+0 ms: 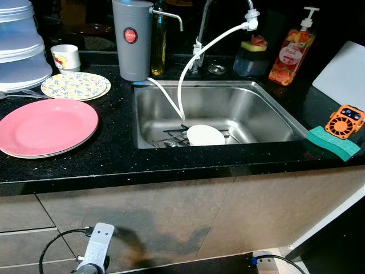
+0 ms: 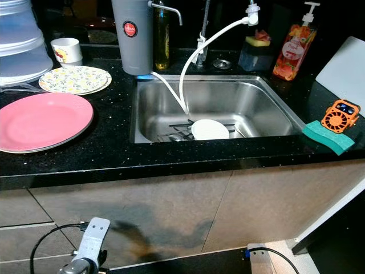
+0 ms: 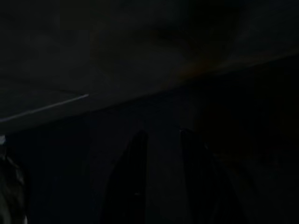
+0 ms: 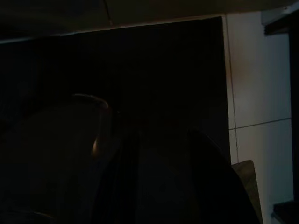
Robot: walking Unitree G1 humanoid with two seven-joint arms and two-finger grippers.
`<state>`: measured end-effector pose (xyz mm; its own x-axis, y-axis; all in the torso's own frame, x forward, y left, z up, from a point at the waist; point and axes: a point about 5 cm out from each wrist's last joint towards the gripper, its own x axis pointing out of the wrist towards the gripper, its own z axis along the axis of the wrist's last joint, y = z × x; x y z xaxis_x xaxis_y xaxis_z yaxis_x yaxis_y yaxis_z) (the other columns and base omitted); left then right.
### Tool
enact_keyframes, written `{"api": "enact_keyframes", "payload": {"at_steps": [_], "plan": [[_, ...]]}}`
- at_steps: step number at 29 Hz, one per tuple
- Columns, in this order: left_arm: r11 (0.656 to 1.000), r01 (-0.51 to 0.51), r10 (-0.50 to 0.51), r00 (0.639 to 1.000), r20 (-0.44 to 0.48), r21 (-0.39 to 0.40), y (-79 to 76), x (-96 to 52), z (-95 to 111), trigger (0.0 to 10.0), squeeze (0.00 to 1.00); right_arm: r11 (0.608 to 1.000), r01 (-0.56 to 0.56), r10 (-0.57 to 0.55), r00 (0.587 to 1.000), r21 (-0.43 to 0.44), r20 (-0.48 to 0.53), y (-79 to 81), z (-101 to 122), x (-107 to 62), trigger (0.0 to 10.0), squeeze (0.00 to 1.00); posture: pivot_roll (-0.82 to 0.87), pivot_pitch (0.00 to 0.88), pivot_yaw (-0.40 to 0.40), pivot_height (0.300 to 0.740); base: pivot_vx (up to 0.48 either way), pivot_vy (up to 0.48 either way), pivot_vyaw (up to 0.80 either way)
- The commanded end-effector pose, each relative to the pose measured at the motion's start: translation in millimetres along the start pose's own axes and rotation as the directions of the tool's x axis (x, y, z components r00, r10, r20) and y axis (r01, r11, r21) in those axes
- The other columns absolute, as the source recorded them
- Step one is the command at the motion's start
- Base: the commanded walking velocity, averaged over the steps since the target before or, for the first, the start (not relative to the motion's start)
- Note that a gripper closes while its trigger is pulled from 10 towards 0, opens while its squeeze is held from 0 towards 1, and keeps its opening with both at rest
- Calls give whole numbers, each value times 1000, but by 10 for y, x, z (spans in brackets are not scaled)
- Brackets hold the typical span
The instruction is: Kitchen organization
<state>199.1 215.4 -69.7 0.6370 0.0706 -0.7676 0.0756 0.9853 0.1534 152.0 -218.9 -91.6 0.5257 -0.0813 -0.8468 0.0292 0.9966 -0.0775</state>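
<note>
Black stone makes up the counter [image 1: 114,154], and a shiny steel sink [image 1: 274,114] is set into it. Down in the sink a small white plate [image 1: 205,135] rests on a wire rack [image 1: 174,132], right where a thin white hose [image 1: 188,68] from the tap hangs down. On the counter to the robot's left lie a big pink plate [image 1: 45,125] and, just behind it, a flowery plate [image 1: 75,85]. A little cup [image 1: 65,56] stands near the flowery plate, and a stack of clear tubs [image 1: 20,45] sits at the far left. A tall grey jug [image 1: 132,37] stands at the sink's back corner. On the right are a soap bottle [image 1: 291,51], a green sponge [image 1: 333,142] and an orange toy-like fan [image 1: 344,121] touching it.

Both arms hang low by the cupboard doors — the left arm [image 1: 96,248] shows at the bottom, well away from any dish. The left gripper [image 3: 161,182] looks a little open in its dark wrist view, with a gap between the two fingers, and it holds nothing. The right gripper [image 4: 161,177] also seems a little open and empty, though it is very dark there.

I think the tidying has not really begun — the robot is just looking things over. Next, one arm must lift up over the counter edge and reach for a dish, maybe the white plate in the sink. It will need its fingers wide to grip the thin rim.
</note>
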Motion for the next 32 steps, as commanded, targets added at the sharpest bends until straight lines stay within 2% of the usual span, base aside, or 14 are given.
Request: {"api": "enact_keyframes", "payload": {"at_steps": [1, 3, 6, 9, 11, 13, 16, 18, 23, 27, 32], "plan": [[1000, -14, 14, 1000, -14, -12, 25, -15, -62, 10000, 0, 1000, 5, -5, 1000, -11, -9, -20, -16, -4, 10000, 0, 72, 0, -78, 740, 0, 0, 0], [999, -21, 20, 1000, -22, -25, 24, -22, -93, 10000, 0, 1000, 8, -8, 1000, -16, -7, -33, -14, -5, 10000, 0, 66, 0, -75, 740, 0, 0, 0], [998, -31, 28, 998, -47, -62, 15, -54, -219, 10000, 0, 999, 35, -35, 999, -14, -3, -134, -9, -18, 10000, 0, 15, 0, -73, 740, 0, 0, 0], [998, -50, 47, 996, -74, -45, 44, -74, -292, 10000, 0, 998, 43, -42, 999, -42, 14, -198, 74, -14, 10000, 0, 35, 0, -77, 740, 0, 0, 0], [997, -58, 55, 996, -68, -46, 57, -73, -281, 10000, 0, 998, 41, -40, 999, -44, 20, -199, 96, -10, 10000, 0, 49, 0, -80, 740, 0, 0, 0], [993, -84, 79, 995, -57, -83, 95, -66, -244, 10000, 0, 998, 37, -36, 999, -50, 23, -187, 108, -7, 10000, 0, 50, 0, -85, 740, 0, 0, 0], [994, -94, 91, 995, -49, -62, 145, -61, -204, 10000, 0, 999, 30, -29, 999, -39, 23, -146, 103, -1, 10000, 0, 57, 0, -79, 740, 0, 0, 0], [994, -106, 105, 993, -54, -15, 202, -49, -152, 10000, 0, 998, 3, -2, 1000, -61, 18, -28, 88, 11, 10000, 0, 88, 0, -78, 740, 0, 0, 0], [996, -70, 73, 995, -62, 46, 129, -10, -54, 10000, 0, 999, -22, 24, 999, -41, 47, 90, 152, 30, 10000, 0, 70, 0, -65, 740, 0, 0, 0], [996, -75, 77, 995, -62, 38, 124, -8, -51, 10000, 0, 999, -23, 25, 999, -40, 48, 88, 153, 30, 10000, 0, 77, 0, -69, 740, 0, 0, 0], [998, -65, 65, 998, -19, -4, 93, -7, -19, 10000, 0, 994, -5, 4, 1000, -106, -11, -15, 4, -1, 10000, 0, 95, 0, -84, 740, 0, 0, 0]]}}
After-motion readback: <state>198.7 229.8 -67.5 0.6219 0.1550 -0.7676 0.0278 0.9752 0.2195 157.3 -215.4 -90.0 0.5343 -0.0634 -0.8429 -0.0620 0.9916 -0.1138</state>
